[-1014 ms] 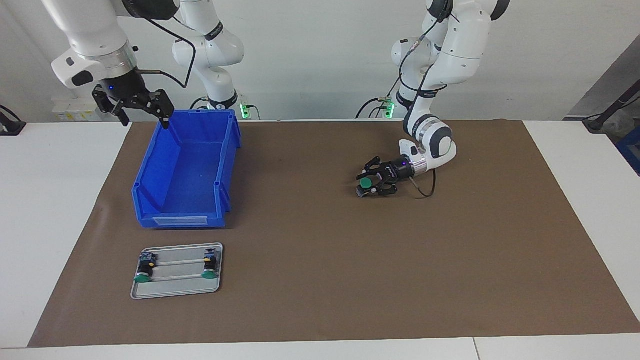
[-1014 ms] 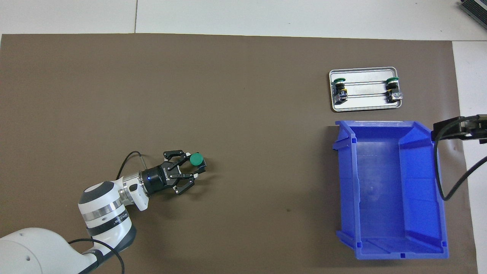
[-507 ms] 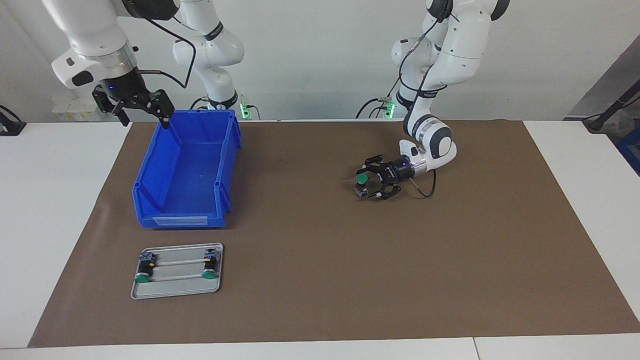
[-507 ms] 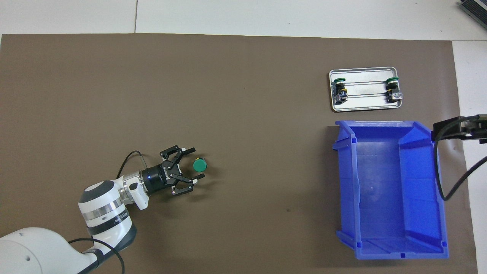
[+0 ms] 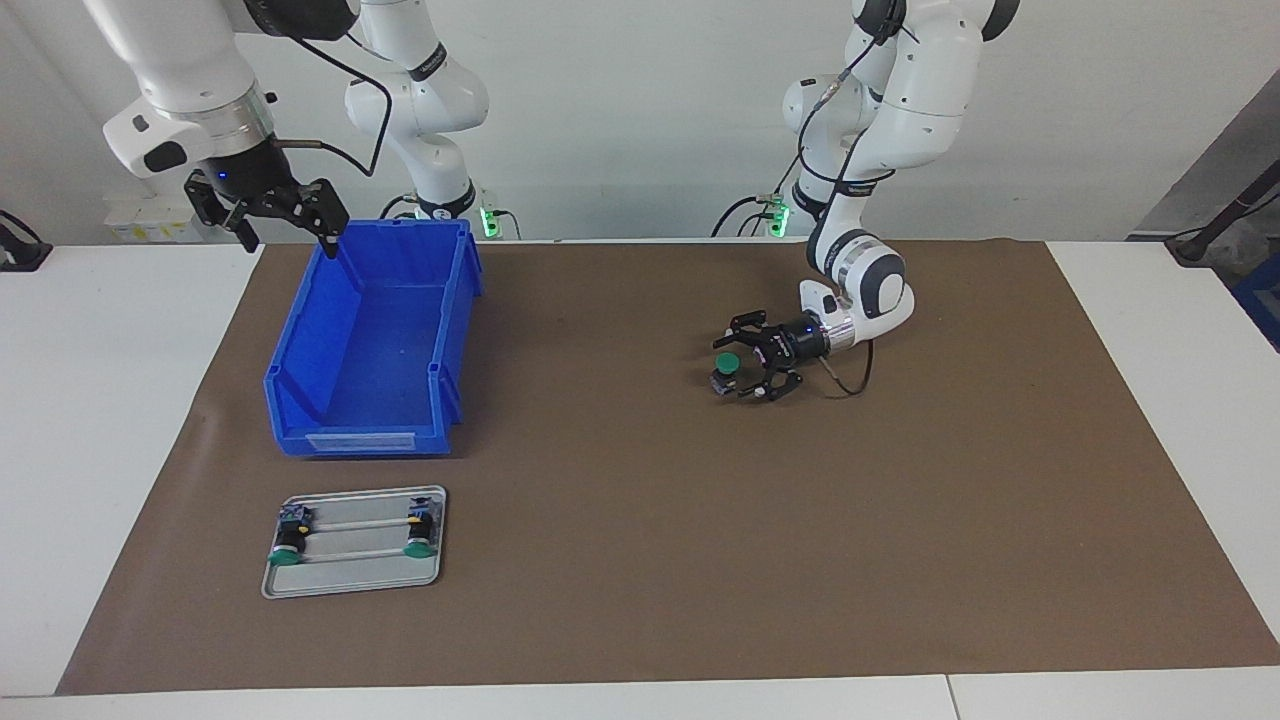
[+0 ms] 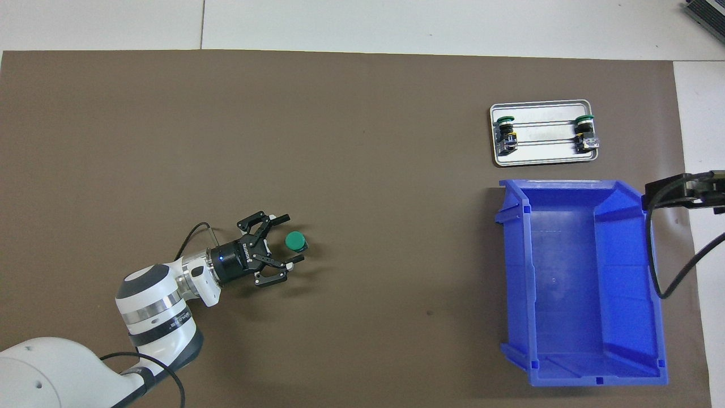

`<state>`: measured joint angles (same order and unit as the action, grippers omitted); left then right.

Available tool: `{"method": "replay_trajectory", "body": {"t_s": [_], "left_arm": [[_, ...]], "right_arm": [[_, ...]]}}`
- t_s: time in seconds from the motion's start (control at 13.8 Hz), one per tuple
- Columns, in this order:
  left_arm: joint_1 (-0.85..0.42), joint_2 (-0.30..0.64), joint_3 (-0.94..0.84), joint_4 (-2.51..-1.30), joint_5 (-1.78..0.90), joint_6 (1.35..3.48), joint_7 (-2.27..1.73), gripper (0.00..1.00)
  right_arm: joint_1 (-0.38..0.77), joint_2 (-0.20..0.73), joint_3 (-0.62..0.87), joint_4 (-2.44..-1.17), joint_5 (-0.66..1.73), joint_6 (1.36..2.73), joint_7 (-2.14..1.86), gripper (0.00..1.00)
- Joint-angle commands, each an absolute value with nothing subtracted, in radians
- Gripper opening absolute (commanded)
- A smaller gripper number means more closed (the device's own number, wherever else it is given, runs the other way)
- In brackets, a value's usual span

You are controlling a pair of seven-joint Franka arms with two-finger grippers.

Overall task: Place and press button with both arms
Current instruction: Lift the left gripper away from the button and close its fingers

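while the button (image 5: pixel 726 371) stands upright on the brown mat (image 5: pixel 640 560) with its green cap up, the left end effector (image 5: pixel 741 368) lies low and level around it, fingers spread apart, one on each side of the button and neither visibly touching it. in the overhead view the button (image 6: pixel 295 242) sits between the fingertips of the left end effector (image 6: pixel 288 240), just past the palm, toward the left arm's end of the table (image 5: pixel 100 400). the left arm (image 5: pixel 880 160) bends down steeply from its base, its wrist close above the mat.

the right end effector (image 5: pixel 288 238) hangs in the air over the end of the blue bin (image 5: pixel 372 345) farthest from the robots, its fingers apart and holding nothing; the right arm (image 5: pixel 180 70) waits there. the bin is open and sits on the mat toward the right arm's end of the table.

farther from the robots than the bin, a small metal tray (image 5: pixel 352 580) lies flat on the mat. two more buttons lie on their sides in it, one button (image 5: pixel 287 542) at each end, the other button (image 5: pixel 420 533) well apart from it, green caps pointing away from the robots.
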<state>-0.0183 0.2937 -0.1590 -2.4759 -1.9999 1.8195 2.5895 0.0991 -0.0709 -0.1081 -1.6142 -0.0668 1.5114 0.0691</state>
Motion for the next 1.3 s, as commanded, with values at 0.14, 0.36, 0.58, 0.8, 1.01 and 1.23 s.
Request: {"method": "replay_trajectory", "body": {"t_s": [0.14, 0.36, 0.58, 0.8, 1.01, 1.23], "left_arm": [[-0.012, 0.259, -0.155, -2.366, -1.987, 1.844, 2.355, 1.0], [-0.002, 0.243, -0.153, -2.283, -1.985, 1.899, 2.165, 1.0], [-0.017, 0.239, -0.155, -2.223, -1.983, 2.027, 2.05, 1.0], [-0.069, 0.238, -0.167, -2.134, -1.98, 2.214, 1.897, 1.0], [-0.179, 0.248, -0.167, -1.993, -1.935, 2.47, 1.696, 1.0], [-0.224, 0.255, -0.166, -1.942, -1.811, 2.559, 1.597, 1.0]], "right_arm": [[0.094, -0.094, -0.103, -1.638, -0.064, 1.522, 0.055, 1.0], [0.094, -0.094, -0.103, -1.638, -0.064, 1.522, 0.055, 1.0], [0.094, -0.094, -0.103, -1.638, -0.064, 1.522, 0.054, 1.0], [0.094, -0.094, -0.103, -1.638, -0.064, 1.52, 0.055, 1.0], [0.094, -0.094, -0.103, -1.638, -0.064, 1.52, 0.055, 1.0], [0.094, -0.094, -0.103, -1.638, -0.064, 1.522, 0.055, 1.0]]}}
